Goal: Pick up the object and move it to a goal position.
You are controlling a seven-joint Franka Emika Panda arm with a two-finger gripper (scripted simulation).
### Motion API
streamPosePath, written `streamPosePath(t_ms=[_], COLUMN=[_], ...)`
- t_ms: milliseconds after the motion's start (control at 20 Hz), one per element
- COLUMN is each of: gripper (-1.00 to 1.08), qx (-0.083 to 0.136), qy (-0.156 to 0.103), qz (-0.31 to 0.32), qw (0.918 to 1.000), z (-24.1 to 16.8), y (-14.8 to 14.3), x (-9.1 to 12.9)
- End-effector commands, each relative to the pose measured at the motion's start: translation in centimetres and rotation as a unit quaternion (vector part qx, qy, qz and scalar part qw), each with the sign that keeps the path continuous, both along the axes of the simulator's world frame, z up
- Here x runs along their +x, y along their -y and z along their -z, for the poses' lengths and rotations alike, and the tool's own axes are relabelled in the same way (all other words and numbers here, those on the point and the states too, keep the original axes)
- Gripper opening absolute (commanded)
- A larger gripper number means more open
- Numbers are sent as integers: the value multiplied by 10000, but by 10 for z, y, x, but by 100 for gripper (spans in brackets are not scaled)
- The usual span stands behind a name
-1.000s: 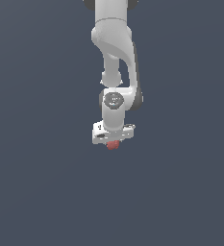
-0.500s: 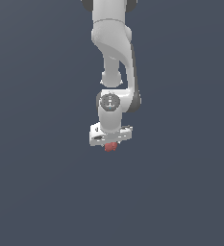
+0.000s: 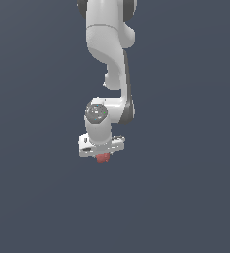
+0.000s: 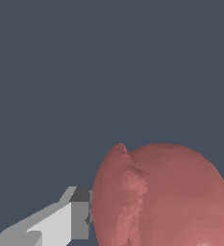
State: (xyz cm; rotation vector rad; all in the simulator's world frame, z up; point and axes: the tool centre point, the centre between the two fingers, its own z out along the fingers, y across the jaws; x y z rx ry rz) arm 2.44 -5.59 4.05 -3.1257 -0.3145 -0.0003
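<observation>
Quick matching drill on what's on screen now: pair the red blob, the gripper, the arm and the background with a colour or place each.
Things:
1. red-pink blob
2. gripper
3. arm
4. background

Descriptions:
A. plain dark blue-grey
B. white, rising to the exterior view's top edge
C. white body, wider than what sits beneath it
D. matte and lumpy, filling much of the wrist view

Pairs: 1-D, 2-C, 3-B, 4-A
</observation>
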Motion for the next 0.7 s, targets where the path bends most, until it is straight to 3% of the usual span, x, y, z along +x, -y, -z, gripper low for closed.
streamPosePath(t_ms=[0,650], gripper=[-100,-100], qx=[0,0], qy=[1,-1], qz=[-3,0], qw=[10000,10000], z=[0,0], y=[13,39], x=[10,31])
